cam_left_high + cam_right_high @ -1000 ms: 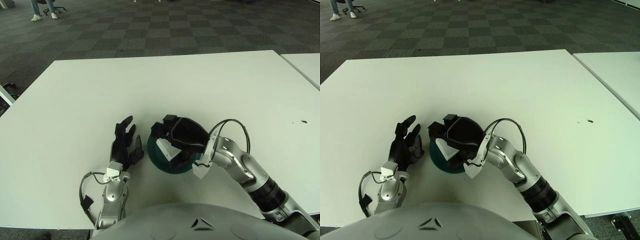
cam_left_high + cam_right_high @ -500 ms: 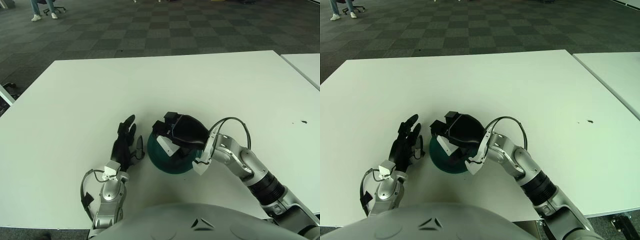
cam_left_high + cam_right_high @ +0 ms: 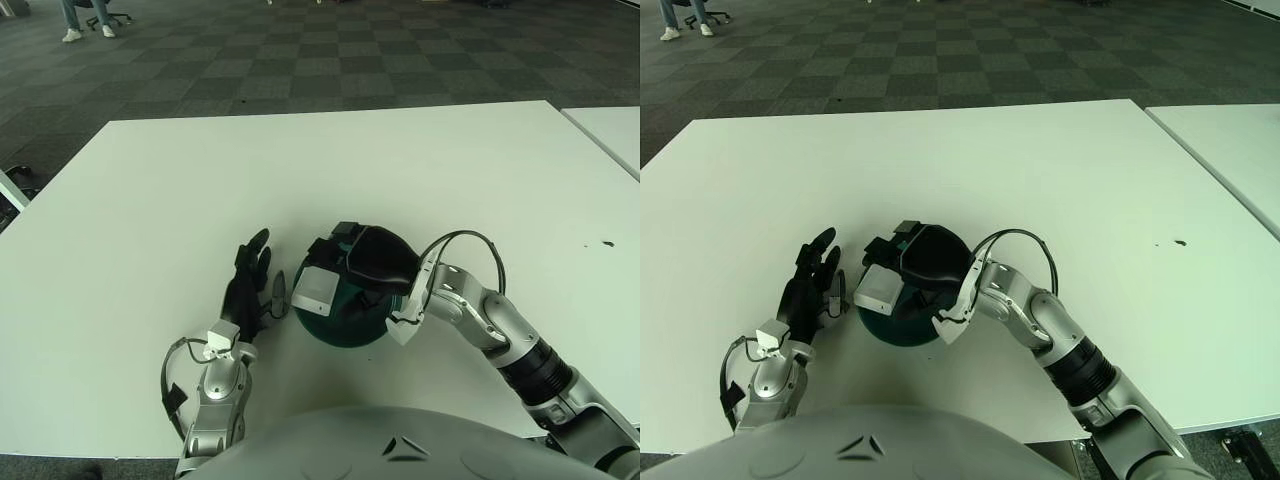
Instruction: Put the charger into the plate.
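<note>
Since half a second before, shifted slightly: charger [image 3: 316, 290] now lying flatter and further toward the left edge of the plate [image 3: 352, 331], broad pale face turned up, instead of tipped on edge under the fingers. Sat just below the middle of the frame, on the left rim of the dark green plate, partly overhanging it toward the left hand. Right hand [image 3: 366, 262] held over the plate's upper half, dark fingers curved down above the charger; hard to tell whether still touching it or just released, grip state unclear. Right forearm ran from the lower right corner up to the plate, with a black cable [image 3: 462, 250] looping above the wrist. Left hand [image 3: 250, 283] seen just left of the plate, lower left of centre, fingers spread and relaxed, holding nothing, pointing toward the top of the frame, much as before. White table [image 3: 330, 180] filled most of the view, with a small dark speck [image 3: 606, 243] at its right edge and chequered grey carpet [image 3: 300, 50] across the top.
</note>
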Controlling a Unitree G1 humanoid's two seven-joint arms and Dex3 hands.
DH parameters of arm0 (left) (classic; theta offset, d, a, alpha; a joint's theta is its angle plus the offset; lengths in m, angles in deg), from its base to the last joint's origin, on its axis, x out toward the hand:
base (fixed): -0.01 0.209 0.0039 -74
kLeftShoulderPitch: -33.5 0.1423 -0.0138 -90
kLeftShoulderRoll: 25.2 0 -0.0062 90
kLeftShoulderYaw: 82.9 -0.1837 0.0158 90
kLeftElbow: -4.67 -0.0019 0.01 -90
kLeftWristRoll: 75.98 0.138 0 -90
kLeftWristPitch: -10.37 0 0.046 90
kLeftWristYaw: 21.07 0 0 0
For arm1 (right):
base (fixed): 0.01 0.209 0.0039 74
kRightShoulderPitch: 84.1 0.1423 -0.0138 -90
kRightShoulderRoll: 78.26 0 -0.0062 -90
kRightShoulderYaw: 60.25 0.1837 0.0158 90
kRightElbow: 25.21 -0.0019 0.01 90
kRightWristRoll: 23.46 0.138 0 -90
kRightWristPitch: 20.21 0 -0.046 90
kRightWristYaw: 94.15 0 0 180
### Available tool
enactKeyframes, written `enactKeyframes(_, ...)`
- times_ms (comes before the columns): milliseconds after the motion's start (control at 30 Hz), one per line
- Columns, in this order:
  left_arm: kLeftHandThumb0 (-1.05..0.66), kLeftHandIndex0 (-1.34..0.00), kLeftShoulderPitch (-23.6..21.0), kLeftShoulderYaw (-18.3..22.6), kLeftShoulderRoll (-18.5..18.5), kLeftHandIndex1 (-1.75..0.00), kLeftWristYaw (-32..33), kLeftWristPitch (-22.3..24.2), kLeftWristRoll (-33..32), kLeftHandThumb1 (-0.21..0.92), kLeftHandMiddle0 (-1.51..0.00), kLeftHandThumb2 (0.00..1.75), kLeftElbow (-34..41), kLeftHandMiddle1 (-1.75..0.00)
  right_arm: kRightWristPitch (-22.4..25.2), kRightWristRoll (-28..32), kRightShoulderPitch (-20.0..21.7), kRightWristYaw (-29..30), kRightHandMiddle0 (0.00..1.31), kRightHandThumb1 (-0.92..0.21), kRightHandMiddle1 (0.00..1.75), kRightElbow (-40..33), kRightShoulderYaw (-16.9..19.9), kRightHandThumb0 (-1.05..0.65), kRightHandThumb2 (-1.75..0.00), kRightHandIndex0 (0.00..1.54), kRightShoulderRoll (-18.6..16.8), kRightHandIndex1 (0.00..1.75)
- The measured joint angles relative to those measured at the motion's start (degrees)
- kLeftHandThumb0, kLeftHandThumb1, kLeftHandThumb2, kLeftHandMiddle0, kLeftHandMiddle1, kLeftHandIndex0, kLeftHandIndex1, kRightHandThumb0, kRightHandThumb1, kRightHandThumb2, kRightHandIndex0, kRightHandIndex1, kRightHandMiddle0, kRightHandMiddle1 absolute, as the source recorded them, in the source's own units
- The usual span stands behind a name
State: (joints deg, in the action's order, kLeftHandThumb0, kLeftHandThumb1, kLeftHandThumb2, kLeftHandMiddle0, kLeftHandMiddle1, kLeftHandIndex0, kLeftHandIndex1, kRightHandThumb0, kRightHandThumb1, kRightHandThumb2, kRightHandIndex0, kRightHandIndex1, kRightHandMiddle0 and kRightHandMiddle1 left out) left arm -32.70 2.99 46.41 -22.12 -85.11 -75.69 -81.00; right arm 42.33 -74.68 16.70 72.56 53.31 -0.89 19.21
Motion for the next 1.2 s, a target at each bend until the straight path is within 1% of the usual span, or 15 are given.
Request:
enactKeyframes(100,-0.86,0.0,0.0,0.1,-0.1,-0.52,0.0,0.3,0.0,0.92,-0.22,0.9,0.1,0.0,0.0,0.0,0.0,0.0,0.0,-0.92,0.81,-0.1,0.2,-0.84,-0.93,0.48,0.2,0.23)
enactKeyframes(233,-0.86,0.0,0.0,0.2,-0.3,-0.52,0.1,0.4,0.0,0.92,-0.22,0.89,0.2,0.0,1.1,0.7,0.0,-1.6,0.0,-0.92,0.77,-0.4,0.6,-0.86,-0.93,0.45,0.3,0.14)
enactKeyframes(467,-0.88,0.0,0.2,0.1,-0.8,-0.52,1.4,1.3,0.7,0.92,-0.23,0.89,0.7,0.0,3.7,4.8,-0.9,-4.9,0.0,-0.92,0.65,-1.5,1.7,-0.92,-0.96,0.38,0.3,0.05)
enactKeyframes(600,-0.88,0.0,0.7,-0.1,-1.3,-0.56,2.3,2.0,1.2,0.92,-0.24,0.89,1.2,-0.01,5.5,8.4,-2.3,-6.2,0.0,-0.92,0.59,-2.2,2.8,-0.96,-1.0,0.34,0.1,0.02)
enactKeyframes(800,-0.88,0.0,1.2,-0.4,-1.9,-0.7,3.7,0.7,2.4,0.92,-0.28,0.89,1.1,-0.02,8.6,18.2,-4.1,-8.3,0.0,-0.92,0.54,0.3,7.1,-1.0,-0.97,0.31,0.2,0.0)
enactKeyframes(967,-0.87,-0.01,1.6,-0.4,-2.4,-0.78,3.9,-1.5,2.2,0.92,-0.35,0.89,0.4,-0.03,15.8,25.5,-8.2,-8.7,0.0,-0.92,0.54,-0.2,12.9,-1.01,-0.91,0.3,-0.8,0.0)
enactKeyframes(1000,-0.87,-0.01,1.6,-0.3,-2.5,-0.79,4.0,-1.9,2.1,0.92,-0.36,0.89,0.2,-0.04,17.5,26.6,-9.1,-8.7,0.0,-0.92,0.48,-0.8,13.8,-0.99,-0.94,0.28,-1.2,0.0)
enactKeyframes(1033,-0.87,-0.02,1.7,-0.3,-2.5,-0.8,4.0,-2.2,2.1,0.92,-0.39,0.89,0.1,-0.05,18.9,27.6,-10.1,-8.5,0.01,-0.92,0.5,-1.3,14.6,-0.98,-0.91,0.3,-1.7,0.01)
enactKeyframes(1133,-0.87,-0.04,1.7,-0.2,-2.6,-0.81,4.0,-2.9,1.8,0.92,-0.43,0.9,-0.4,-0.07,24.4,30.5,-13.4,-7.2,0.0,-0.92,0.56,-4.0,16.8,-0.97,-0.86,0.32,-4.4,0.01)
enactKeyframes(1200,-0.88,-0.05,1.8,-0.1,-2.6,-0.82,4.0,-3.0,1.7,0.92,-0.45,0.9,-0.5,-0.07,27.2,31.6,-15.5,-4.8,0.0,-0.92,0.58,-5.3,18.0,-0.96,-0.84,0.33,-7.1,0.01)
